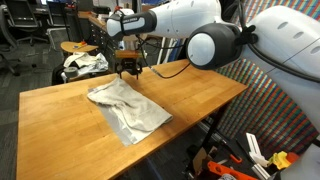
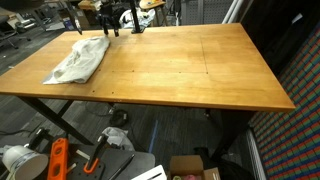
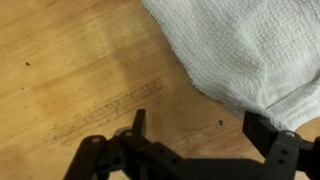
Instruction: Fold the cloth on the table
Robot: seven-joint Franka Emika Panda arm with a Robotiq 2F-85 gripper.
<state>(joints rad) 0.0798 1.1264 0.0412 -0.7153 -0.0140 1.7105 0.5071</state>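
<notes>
White cloth lies rumpled, unfolded, by one table edge. Claw spread, empty, hovering at cloth's end. Approach step; next: lower, pinch a corner.

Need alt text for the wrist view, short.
A white, wrinkled cloth lies on the wooden table, filling the upper right. The dark gripper shows at the bottom edge, jaws open, just below the cloth.
</notes>
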